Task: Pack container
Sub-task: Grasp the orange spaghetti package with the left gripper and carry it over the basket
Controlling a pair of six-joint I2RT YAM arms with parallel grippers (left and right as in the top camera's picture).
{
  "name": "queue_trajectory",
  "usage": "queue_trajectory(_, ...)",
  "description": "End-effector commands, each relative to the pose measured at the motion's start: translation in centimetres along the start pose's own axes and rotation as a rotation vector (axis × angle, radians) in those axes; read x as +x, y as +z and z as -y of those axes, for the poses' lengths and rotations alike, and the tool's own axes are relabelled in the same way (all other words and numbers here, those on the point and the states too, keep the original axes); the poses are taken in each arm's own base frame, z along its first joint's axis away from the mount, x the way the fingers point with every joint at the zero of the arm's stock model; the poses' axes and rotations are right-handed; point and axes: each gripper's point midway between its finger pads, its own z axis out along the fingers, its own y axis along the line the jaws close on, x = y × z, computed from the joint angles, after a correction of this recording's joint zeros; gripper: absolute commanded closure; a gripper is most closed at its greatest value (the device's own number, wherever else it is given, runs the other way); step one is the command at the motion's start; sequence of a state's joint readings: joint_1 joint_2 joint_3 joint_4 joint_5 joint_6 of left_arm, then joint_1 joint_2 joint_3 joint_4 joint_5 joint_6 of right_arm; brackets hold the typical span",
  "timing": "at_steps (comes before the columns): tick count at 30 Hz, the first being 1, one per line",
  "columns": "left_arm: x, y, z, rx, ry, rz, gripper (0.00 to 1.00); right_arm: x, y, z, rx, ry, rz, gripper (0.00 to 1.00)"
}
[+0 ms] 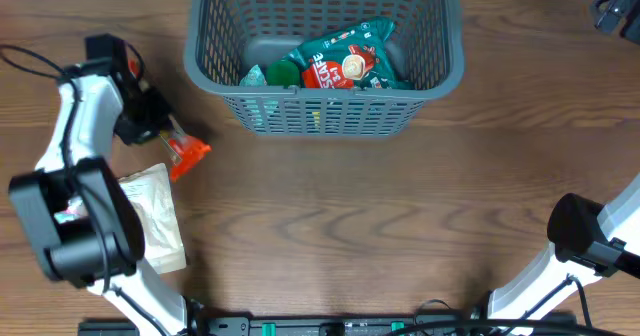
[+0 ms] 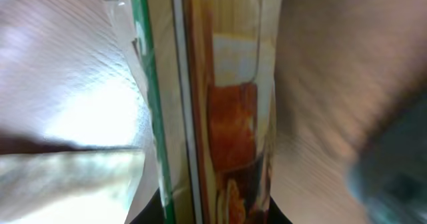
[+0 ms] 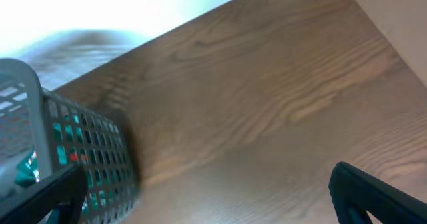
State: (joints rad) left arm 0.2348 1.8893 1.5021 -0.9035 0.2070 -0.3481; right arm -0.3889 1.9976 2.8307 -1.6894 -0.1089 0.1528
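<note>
Left of container [image 1: 320,111], which sits far-centre on table [image 1: 350,226]: L gripper [image 1: 165,136] clamped on orange packet [image 1: 188,154]; pale pouch [image 1: 155,216] nearby. Right of container: R gripper [image 3: 203,184], jaws wide, empty. Inside: green packets [image 1: 345,61].

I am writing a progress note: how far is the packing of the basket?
Done: green packets lie in the basket. In hand: the left jaws grip an orange-ended packet outside it. Left: that one and the pale packet on the table.
</note>
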Motion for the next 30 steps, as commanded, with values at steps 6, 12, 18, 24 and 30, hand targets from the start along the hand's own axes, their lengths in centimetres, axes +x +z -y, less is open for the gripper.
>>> queue_trajectory(6, -3.1, -22.5, 3.7, 0.112, 0.17, 0.496, 0.94, 0.1, -0.4, -0.3, -0.011, -0.031, 0.003, 0.01)
queue_trajectory(12, 0.3, -28.7, 9.1, 0.167, 0.763, 0.656, 0.94, 0.0, -0.4, -0.4, -0.012, -0.031, 0.006, 0.01)
queue_trajectory(18, 4.7, -29.9, 15.6, 0.055, 1.577, 0.808, 0.94, -0.1, -0.4, -0.4, -0.012, -0.032, 0.011, 0.01)
queue_trajectory(24, 6.2, -31.8, 22.0, -0.055, 2.014, 1.073, 0.94, -0.1, -0.4, -0.4, -0.013, -0.032, 0.01, 0.01)
queue_trajectory(30, 5.3, -29.7, 27.2, 0.004, 2.063, 1.162, 0.94, -0.1, -0.4, -0.5, -0.021, -0.031, 0.009, 0.01)
